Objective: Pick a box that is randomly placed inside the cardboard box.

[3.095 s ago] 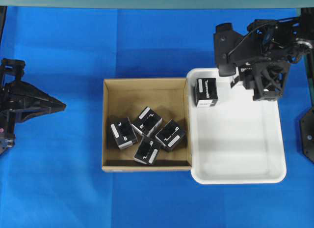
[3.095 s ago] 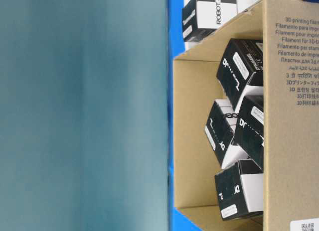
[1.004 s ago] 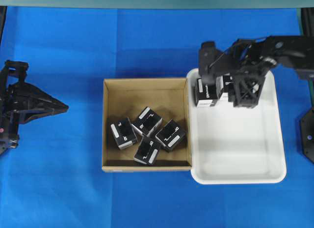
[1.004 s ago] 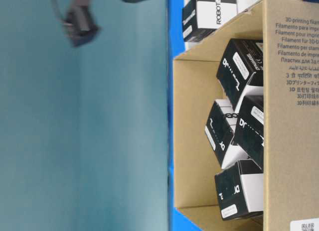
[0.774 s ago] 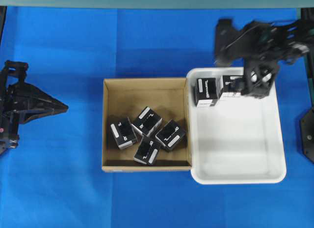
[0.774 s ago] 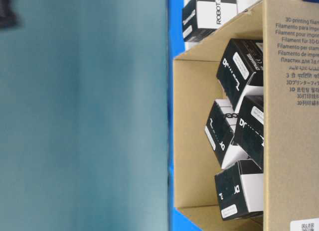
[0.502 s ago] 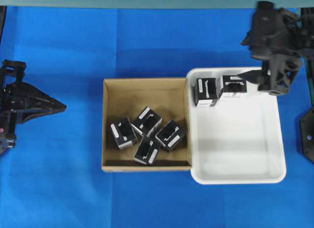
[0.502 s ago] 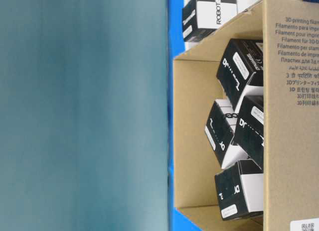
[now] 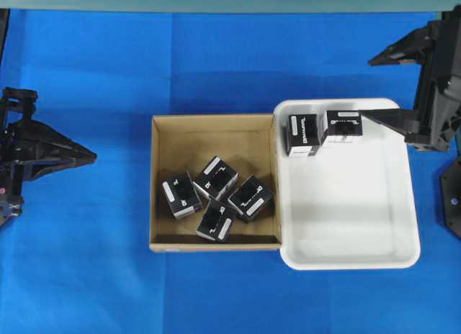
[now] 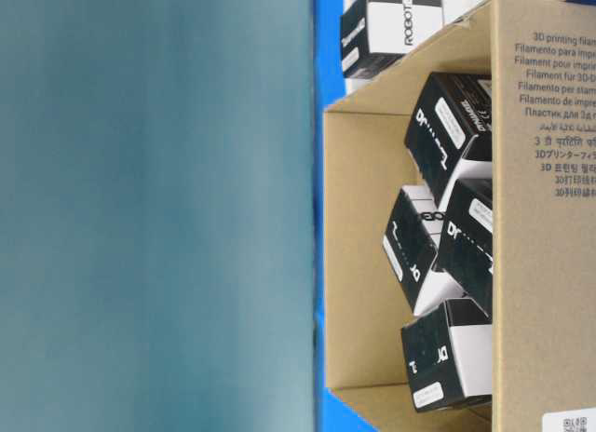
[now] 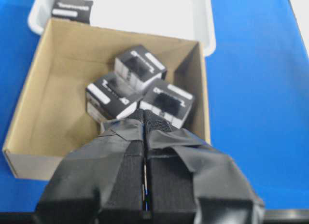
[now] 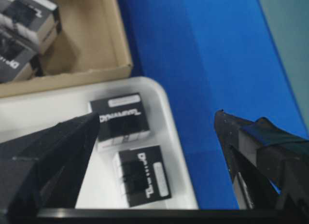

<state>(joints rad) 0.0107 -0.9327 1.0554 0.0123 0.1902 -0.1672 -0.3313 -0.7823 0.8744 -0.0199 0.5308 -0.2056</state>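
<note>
Two boxes (image 9: pixel 322 132) in tray (image 9: pixel 353 256) now, previously one.

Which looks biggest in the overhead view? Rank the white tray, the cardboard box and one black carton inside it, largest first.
1. The tray, clearly larger in footprint than the cardboard box.
2. The cardboard box.
3. The carton, far smaller than both.

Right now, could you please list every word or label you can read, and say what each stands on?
"ROBOTIS": on the black box in the white tray.
"3D printing fila...", "Filament para impr...", "Filament pour impr...": on the cardboard box wall, cut off at the frame edge.
"DYNAMIXEL": on a tray box, blurred.
Box label strips: too small to read.
</note>
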